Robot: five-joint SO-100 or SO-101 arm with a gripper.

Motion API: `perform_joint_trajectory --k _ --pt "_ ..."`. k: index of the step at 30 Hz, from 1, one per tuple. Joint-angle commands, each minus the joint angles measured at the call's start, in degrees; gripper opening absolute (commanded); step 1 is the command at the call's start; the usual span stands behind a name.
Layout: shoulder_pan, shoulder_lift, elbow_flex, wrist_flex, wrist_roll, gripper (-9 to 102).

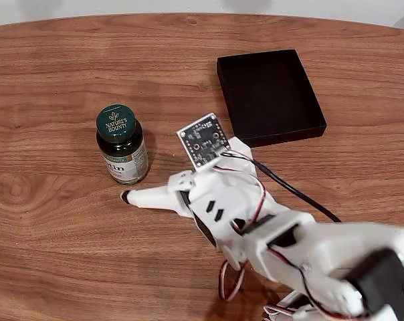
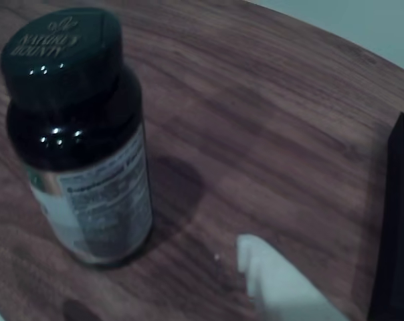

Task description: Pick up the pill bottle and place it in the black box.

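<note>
The pill bottle (image 1: 122, 144) is seen upright near the tabletop (image 1: 48, 267) middle, the black box (image 1: 269, 95) toward the far edge. The pincer (image 1: 132, 194) appears open, holding nothing.

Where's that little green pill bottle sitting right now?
In the fixed view the pill bottle stands upright on the wooden table, left of the black box and just above the gripper tip.
</note>
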Motion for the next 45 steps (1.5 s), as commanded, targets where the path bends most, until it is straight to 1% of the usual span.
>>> perform_joint_trajectory --k 1,10,19,27,32,41,45 --pt "-1.0 -5.9 -8.5 -4.8 -1.1 48" --pt "-2.0 -22.7 -22.9 -9.1 -1.1 48" --pt "-3.6 -32.0 -31.4 -10.7 -2.3 44" --pt "-7.1 -36.2 -32.9 -16.8 -2.7 38" --pt "-8.4 -37.3 -33.9 -18.3 -2.5 34" --pt "-9.1 -36.7 -32.9 -20.4 -2.5 19" --pt "-9.0 -34.6 -31.0 -20.7 -2.6 16"
